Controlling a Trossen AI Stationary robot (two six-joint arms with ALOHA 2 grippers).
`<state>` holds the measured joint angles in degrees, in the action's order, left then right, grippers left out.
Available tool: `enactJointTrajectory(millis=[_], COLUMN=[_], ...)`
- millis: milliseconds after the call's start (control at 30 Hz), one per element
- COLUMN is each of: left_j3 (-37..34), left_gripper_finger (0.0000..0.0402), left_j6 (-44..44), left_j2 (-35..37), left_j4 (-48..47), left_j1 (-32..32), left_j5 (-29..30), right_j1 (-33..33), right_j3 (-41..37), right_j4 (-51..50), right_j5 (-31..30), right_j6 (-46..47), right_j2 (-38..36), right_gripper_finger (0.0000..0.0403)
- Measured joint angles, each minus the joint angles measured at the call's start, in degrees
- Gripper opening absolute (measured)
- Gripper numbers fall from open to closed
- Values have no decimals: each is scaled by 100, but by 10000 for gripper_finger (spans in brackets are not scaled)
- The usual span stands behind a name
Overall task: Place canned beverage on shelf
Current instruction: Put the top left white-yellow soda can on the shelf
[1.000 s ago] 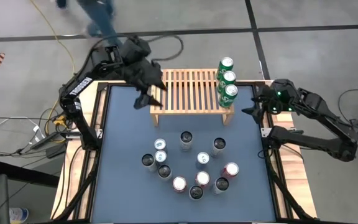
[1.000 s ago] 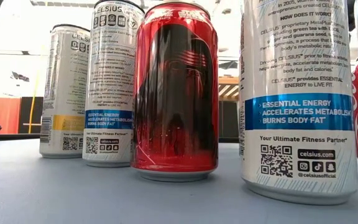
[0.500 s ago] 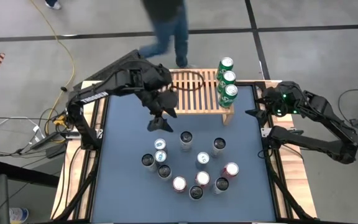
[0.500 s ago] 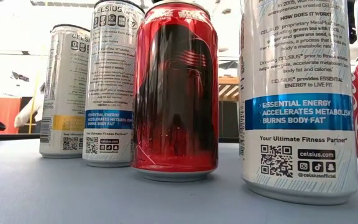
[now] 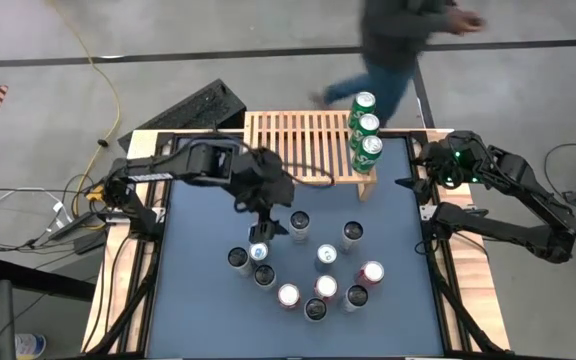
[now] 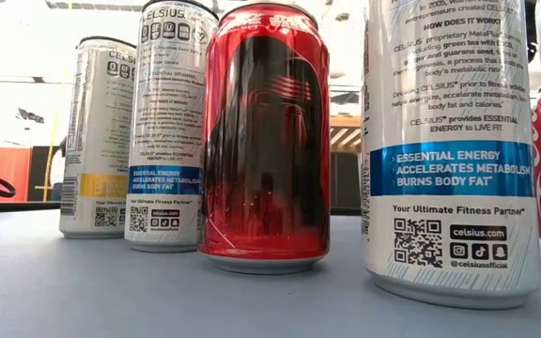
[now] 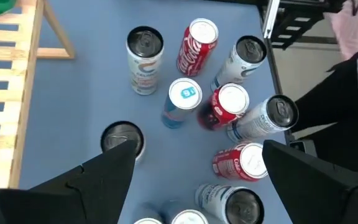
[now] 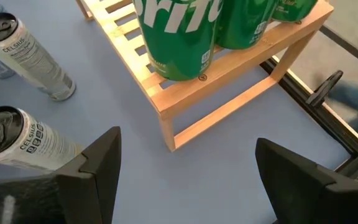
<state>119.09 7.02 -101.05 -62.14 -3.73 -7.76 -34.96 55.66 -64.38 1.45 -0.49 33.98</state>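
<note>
High view: left gripper (image 5: 269,226) spread wide, empty, hovering over the can cluster (image 5: 301,262), nearest a white-topped can (image 5: 259,251). Shelf (image 5: 302,146) holds three green cans (image 5: 365,128) at its right end. Descend straight, straddle one can only, avoid neighbours. Right gripper (image 5: 408,182) parked open beside shelf.

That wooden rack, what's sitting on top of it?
Three green cans stand in a row at one end of the shelf; its other slats show bare. Under it, only blue table shows.

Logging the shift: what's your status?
Left gripper open above loose cans, holding nothing. Right gripper open, waiting beside shelf. Three green cans shelved. Nothing blocking.
</note>
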Motion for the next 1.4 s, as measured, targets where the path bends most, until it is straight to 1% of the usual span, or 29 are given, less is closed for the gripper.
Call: enactJointTrajectory(millis=[100,333,500,633,733,800,867,900,933,1000,1167,1267,1400], left_j3=[-5,-7,3,-5,2,-6,-7,-7,-12,-101,-559,-982,-1581], left_gripper_finger=[336,336,336,336,336,336,336,336,336,336,336,336,336], left_j6=[209,377,267,212,281,324,368,402,447,596,864,922,979], left_j2=[-59,-328,-454,-646,-765,-850,-894,-898,-897,-862,-616,-449,-411], left_j4=[-29,405,515,701,731,468,369,163,-72,-105,-76,-63,267], left_j1=[-313,-1006,-1576,-1880,-1944,-1997,-2002,-2025,-2028,-2013,-1990,-1996,-1999], left_j5=[164,293,745,927,941,989,1197,1327,1402,1455,1479,1444,1250], right_j1=[0,3,9,9,7,9,7,9,9,7,7,4,4], right_j3=[0,0,0,0,0,0,0,0,0,0,0,0,0], right_j4=[-49,-71,-38,-35,-71,-76,-81,-81,-90,-118,-129,-128,-124], right_j5=[2,4,10,13,13,13,11,11,13,11,11,10,9], right_j6=[-4,-4,37,48,52,52,55,55,56,55,50,3,-2], right_j2=[-11,-26,-26,-26,-27,-28,-28,-28,-28,-28,-26,-28,-28], right_gripper_finger=[306,306,306,306,306,306,306,306,306,306,306,306,306])
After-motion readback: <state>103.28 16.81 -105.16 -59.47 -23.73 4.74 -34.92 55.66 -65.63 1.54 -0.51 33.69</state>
